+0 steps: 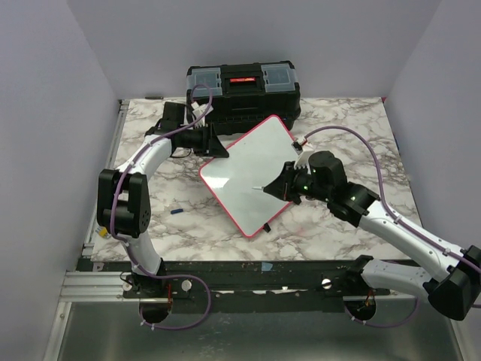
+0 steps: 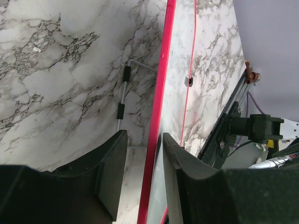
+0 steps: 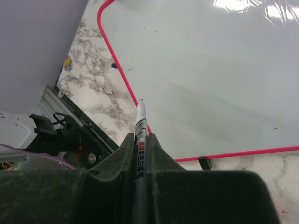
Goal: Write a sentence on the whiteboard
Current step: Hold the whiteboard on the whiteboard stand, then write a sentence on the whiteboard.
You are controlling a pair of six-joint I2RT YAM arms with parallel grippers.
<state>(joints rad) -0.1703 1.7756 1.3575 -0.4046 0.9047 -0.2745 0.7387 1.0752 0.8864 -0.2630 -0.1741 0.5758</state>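
My left gripper (image 1: 216, 147) clamps the far-left rim of the blank whiteboard (image 1: 248, 177) on the counter (image 1: 338, 128). The board is likely light, stiff and slick. My right gripper (image 1: 282, 185) pinches a marker (image 3: 140, 140) over it.

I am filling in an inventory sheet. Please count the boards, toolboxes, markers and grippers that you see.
whiteboard: 1
black toolbox: 1
marker: 1
grippers: 2 (left gripper, right gripper)
Total: 5
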